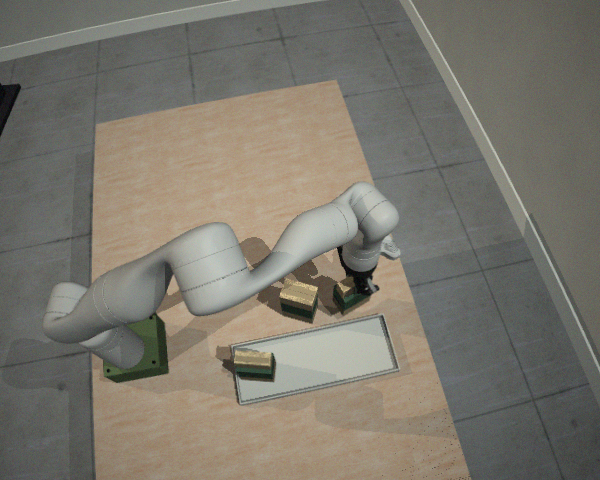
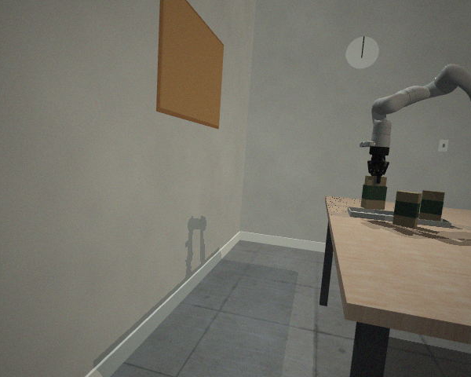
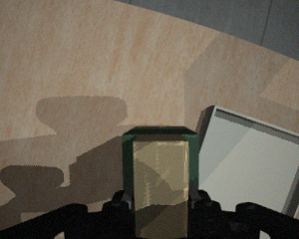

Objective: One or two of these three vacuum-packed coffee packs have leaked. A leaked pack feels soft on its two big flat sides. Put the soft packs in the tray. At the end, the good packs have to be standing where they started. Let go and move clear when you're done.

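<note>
Three tan coffee packs with green bands are on or above the wooden table. My gripper (image 1: 361, 287) is shut on the top of the right-hand pack (image 1: 348, 294) and holds it upright, just behind the right part of the grey tray (image 1: 316, 357). This pack is held up above the table. In the wrist view the held pack (image 3: 161, 179) sits between my fingers, with the tray (image 3: 256, 166) to its right. The middle pack (image 1: 298, 299) stands on the table behind the tray. The third pack (image 1: 253, 363) is at the tray's left end.
The arm's green base (image 1: 137, 351) stands left of the tray. The table's right edge (image 1: 409, 289) runs close to the held pack. In the side view, the held pack (image 2: 374, 192) is nearest the table's end, and the other packs (image 2: 407, 209) (image 2: 432, 204) stand to its right.
</note>
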`<action>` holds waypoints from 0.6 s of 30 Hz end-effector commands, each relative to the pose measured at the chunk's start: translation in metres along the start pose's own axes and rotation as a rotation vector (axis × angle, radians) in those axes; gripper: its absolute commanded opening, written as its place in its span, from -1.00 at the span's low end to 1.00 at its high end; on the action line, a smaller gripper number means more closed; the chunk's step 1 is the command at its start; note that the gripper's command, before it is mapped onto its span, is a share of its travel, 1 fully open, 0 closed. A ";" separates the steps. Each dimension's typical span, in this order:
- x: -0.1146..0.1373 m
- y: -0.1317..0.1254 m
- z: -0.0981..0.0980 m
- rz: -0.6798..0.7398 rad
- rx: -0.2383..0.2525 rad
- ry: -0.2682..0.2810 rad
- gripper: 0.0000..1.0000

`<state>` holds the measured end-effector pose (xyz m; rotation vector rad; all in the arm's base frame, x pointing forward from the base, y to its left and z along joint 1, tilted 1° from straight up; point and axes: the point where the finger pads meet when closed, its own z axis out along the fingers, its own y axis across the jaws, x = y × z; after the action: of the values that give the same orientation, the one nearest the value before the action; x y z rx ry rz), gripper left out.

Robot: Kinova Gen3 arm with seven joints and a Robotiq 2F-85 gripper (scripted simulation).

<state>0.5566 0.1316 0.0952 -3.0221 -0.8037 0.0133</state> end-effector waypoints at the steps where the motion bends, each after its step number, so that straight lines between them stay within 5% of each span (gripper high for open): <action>1: -0.006 0.021 -0.001 0.016 -0.002 0.002 -0.48; 18: -0.034 0.105 -0.002 0.016 -0.002 0.002 -0.48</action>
<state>0.5768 0.0355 0.0945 -3.0238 -0.8069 0.0139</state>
